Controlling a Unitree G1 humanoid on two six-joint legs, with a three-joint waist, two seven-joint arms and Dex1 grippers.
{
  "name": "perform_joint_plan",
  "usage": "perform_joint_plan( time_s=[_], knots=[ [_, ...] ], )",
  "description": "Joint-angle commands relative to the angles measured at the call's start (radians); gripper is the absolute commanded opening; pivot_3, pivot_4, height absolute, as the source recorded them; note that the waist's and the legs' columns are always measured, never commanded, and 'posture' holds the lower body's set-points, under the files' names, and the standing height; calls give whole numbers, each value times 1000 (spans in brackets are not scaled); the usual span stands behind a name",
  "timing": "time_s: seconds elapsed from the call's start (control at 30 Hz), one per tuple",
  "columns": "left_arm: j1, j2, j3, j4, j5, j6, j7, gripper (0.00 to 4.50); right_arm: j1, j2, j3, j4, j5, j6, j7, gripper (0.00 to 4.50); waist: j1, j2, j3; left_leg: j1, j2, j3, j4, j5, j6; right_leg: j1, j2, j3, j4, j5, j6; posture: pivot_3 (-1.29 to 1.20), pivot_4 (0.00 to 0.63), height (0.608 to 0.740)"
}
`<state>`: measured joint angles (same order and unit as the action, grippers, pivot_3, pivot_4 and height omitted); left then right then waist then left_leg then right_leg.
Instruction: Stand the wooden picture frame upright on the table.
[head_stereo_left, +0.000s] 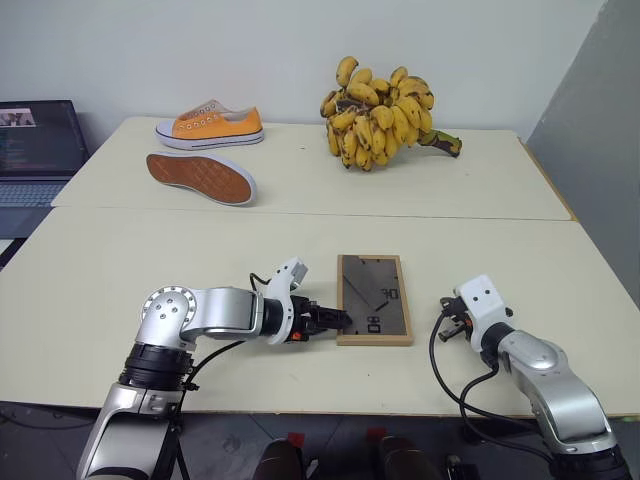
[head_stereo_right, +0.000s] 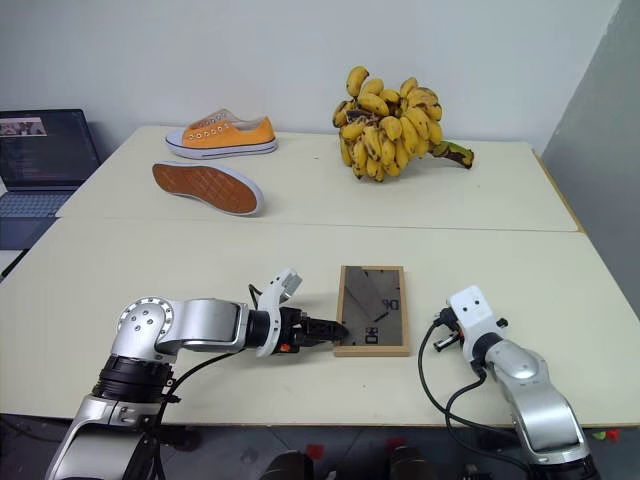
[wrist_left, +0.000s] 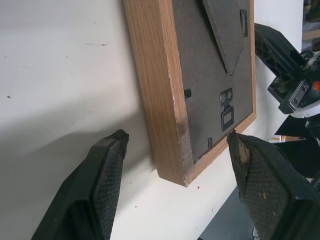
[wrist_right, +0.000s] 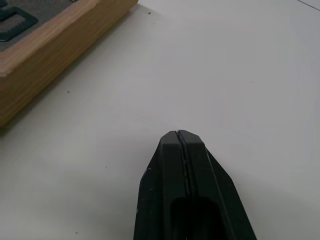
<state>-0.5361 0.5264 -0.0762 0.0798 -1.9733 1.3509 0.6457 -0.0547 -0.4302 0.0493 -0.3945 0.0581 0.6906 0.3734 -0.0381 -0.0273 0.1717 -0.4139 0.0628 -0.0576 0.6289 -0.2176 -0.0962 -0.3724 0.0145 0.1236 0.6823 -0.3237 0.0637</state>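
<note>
The table (head_stereo_left: 150, 290), cream and made of two slabs with a seam running across, carries everything. Far beyond both grippers, on the rear slab, sits a large bunch of bananas (head_stereo_left: 378, 112); left of it an orange sneaker (head_stereo_left: 210, 125) stands on its sole, and a second sneaker (head_stereo_left: 200, 177) lies on its side, its brown sole facing the robot. A laptop (head_stereo_left: 38, 150) rests off the table's far left corner. The wooden picture frame (head_stereo_left: 374, 299) lies flat on the near slab, dark grey back up, stand flap and black marks visible, between the two grippers. The left gripper (head_stereo_left: 337, 319) points at the frame's near left corner, fingers spread wide and released, gripping nothing; in its wrist view that corner sits between the two fingers (wrist_left: 105, 185), not visibly touched by either. The right gripper (wrist_right: 182, 145) sits just right of the frame, fingers clenched together on nothing, tips above bare tabletop, apart from the frame's edge.
</note>
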Motion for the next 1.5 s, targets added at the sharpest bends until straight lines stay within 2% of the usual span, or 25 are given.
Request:
perform_joint_plan(
  time_s=[0.03, 0.43, 1.5],
  knots=[
    [28, -6, -26, 13, 1, -20, 41, 3403, -26, 72, 54, -103, 39, 88, -17, 0, 0, 0, 0, 0, 0, 0, 0, 0, 0, 0, 0, 0, 0, 0, 0, 0, 150, 740],
    [5, -6, -22, 34, 1, -33, 67, 3403, -61, 119, 101, -167, 49, 176, -49, 0, 7, 0, 0, 0, 0, 0, 0, 0, 0, -1, 0, 0, 0, 0, 1, 0, 150, 740],
    [21, -62, 48, 17, 1, -51, 87, 3403, -106, 252, 96, -96, 67, 234, -107, 0, 5, 0, 0, -1, 0, 0, -1, 1, -1, -2, 0, 1, -1, -1, 2, 0, 150, 740]
  ],
)
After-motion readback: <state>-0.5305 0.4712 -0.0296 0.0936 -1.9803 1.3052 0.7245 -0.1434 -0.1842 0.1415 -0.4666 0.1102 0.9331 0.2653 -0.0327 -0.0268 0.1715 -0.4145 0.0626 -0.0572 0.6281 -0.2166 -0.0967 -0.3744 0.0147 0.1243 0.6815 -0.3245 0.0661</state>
